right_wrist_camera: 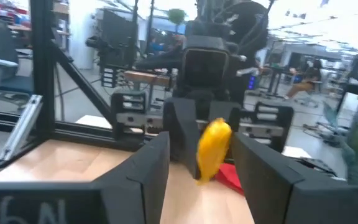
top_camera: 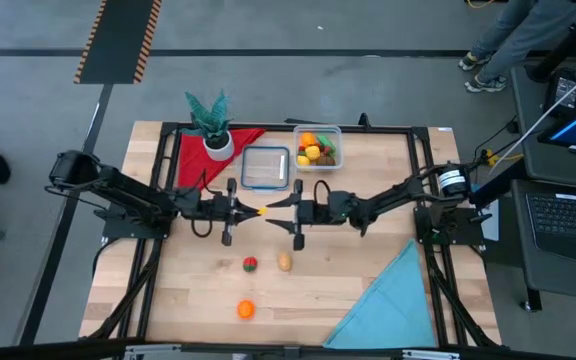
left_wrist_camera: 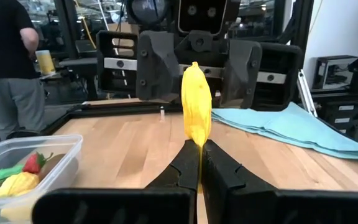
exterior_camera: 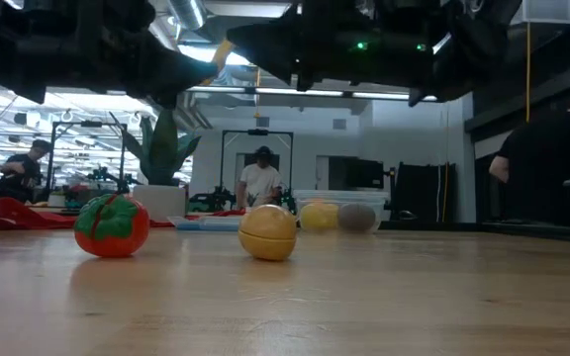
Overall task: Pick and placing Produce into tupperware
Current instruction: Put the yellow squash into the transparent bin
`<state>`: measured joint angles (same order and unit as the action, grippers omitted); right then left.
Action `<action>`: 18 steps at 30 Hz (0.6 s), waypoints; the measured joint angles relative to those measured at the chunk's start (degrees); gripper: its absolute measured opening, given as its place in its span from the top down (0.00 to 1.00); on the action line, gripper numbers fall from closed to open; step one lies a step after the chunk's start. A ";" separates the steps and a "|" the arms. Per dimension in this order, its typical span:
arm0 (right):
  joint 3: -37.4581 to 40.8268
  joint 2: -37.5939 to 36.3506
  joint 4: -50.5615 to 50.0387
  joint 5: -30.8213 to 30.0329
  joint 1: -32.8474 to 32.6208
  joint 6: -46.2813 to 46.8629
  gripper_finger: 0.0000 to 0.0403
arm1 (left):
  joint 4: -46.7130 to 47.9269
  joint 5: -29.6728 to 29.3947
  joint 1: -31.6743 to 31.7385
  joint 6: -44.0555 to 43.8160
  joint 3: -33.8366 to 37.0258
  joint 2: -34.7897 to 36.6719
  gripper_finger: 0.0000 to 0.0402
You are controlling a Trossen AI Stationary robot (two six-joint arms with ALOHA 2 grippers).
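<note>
A yellow toy banana (left_wrist_camera: 196, 99) hangs in the air over the middle of the table (top_camera: 261, 210), held by my left gripper (left_wrist_camera: 199, 149), which is shut on it. My right gripper (right_wrist_camera: 202, 146) faces it from the table's right, partly open, one finger on each side of the banana (right_wrist_camera: 213, 146) without touching. The clear tupperware (top_camera: 317, 147) stands at the far edge with several produce pieces inside. A red-green piece (top_camera: 250, 264), a tan one (top_camera: 284, 262) and an orange one (top_camera: 245, 310) lie on the near table. My left gripper pinches the banana by its narrow end (left_wrist_camera: 199, 142) between the two fingertips. The fingers come level from the table's left. The banana sticks out past the fingertips toward the right gripper and is lifted clear of the table.
A flat clear square with a blue rim (top_camera: 265, 167) lies left of the tub. A potted plant (top_camera: 211, 125) stands on a red cloth (top_camera: 193, 160) at the far left. A teal cloth (top_camera: 388, 300) covers the near right corner. People stand beyond the table.
</note>
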<state>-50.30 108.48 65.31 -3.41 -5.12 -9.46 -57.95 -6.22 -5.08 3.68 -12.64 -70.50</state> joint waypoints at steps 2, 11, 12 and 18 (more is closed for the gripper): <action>-0.83 0.69 0.16 1.35 0.20 0.21 0.56 | -0.42 0.11 -0.02 0.00 -0.02 -0.35 1.00; -2.21 0.71 -0.55 3.70 0.45 1.76 0.56 | -3.54 3.24 0.22 -0.08 -0.05 -1.58 1.00; -2.21 0.71 -0.54 3.70 0.45 1.76 0.56 | -3.55 3.21 0.22 -0.10 -0.05 -1.58 1.00; -2.27 0.71 -0.79 3.70 0.45 1.84 0.56 | -3.52 3.21 0.20 -0.13 -0.05 -1.58 1.00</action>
<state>-52.56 109.19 64.52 0.30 -4.67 -7.62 -61.47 -3.01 -4.89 3.55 -12.69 -72.07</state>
